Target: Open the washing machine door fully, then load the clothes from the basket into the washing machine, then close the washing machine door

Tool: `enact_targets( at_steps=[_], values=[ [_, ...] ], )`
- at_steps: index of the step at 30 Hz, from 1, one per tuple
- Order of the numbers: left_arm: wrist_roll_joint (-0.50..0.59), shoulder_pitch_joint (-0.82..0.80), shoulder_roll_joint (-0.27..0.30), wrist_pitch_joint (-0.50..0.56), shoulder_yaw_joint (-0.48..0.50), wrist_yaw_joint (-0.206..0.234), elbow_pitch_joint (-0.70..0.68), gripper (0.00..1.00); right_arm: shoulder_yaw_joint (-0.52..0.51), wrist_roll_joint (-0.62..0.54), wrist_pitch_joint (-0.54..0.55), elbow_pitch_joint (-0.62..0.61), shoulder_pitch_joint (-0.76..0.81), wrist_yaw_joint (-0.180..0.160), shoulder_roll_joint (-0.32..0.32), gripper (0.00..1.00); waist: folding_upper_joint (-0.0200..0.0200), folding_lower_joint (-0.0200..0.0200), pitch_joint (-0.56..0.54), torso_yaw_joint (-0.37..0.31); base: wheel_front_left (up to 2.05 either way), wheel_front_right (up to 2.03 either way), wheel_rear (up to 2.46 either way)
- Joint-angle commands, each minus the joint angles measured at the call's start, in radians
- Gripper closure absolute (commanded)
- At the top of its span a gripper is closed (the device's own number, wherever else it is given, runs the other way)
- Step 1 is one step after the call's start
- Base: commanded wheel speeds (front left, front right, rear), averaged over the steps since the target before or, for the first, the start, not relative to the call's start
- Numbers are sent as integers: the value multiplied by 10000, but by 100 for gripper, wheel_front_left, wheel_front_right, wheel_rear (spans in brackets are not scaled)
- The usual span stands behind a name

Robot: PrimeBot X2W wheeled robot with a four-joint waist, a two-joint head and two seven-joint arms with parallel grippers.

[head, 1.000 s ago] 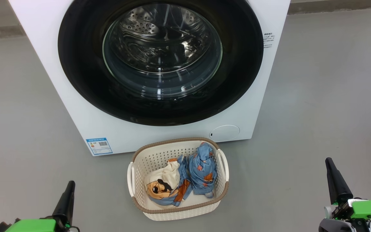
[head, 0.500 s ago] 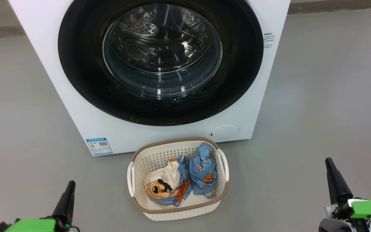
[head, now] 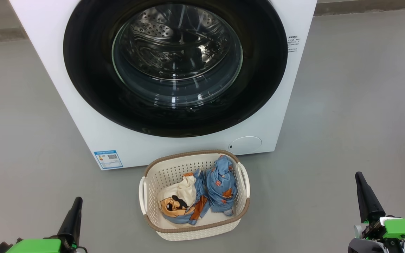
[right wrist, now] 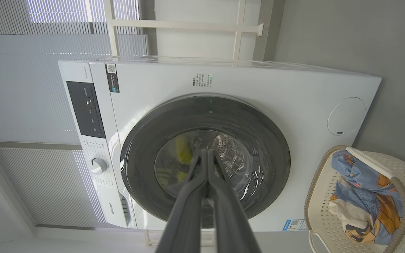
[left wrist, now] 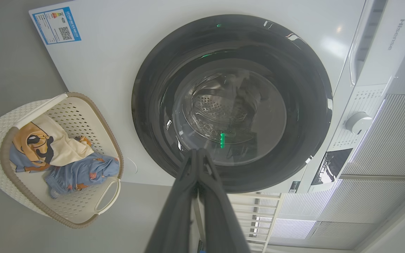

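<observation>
The white washing machine point(head: 93, 140) stands ahead on the floor, its round glossy black door point(head: 90, 84) flat against the front and shut; the steel drum shows through the glass. The cream basket point(head: 174, 168) sits on the floor just in front, holding light blue, cream and orange clothes point(head: 220, 182). My left gripper point(head: 77, 201) is low at the left, shut and empty. My right gripper point(head: 358, 175) is low at the right, also shut and empty. In the wrist views each pair of fingers point(left wrist: 197, 156) point(right wrist: 206, 156) is pressed together, pointing at the door point(left wrist: 153, 95) point(right wrist: 258, 140).
Grey floor lies on both sides of the machine and basket. A blue label sticker point(head: 108, 159) and a small round hatch point(head: 245, 144) mark the machine's lower front. The control panel with a knob point(right wrist: 98, 165) is at the machine's top, with white slatted blinds behind.
</observation>
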Motion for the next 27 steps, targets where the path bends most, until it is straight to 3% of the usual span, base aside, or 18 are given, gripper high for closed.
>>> enact_targets(
  at_steps=[1,21,22,27],
  values=[
    [149,-424,142,46,362,15,-268,100,182,-25,60,-296,-403,12,-86,100,0,0,0,0,0,0,0],
    [182,-425,113,77,400,18,-268,100,177,-30,65,-296,-403,12,-82,100,0,0,0,0,0,0,0],
    [184,-425,112,79,402,18,-268,0,176,-30,65,-296,-404,12,-82,0,0,0,0,0,0,0,0],
    [90,166,-151,-32,16,-2,200,0,46,-13,-43,272,143,0,78,0,0,1,10,2,0,0,0]
  ],
)
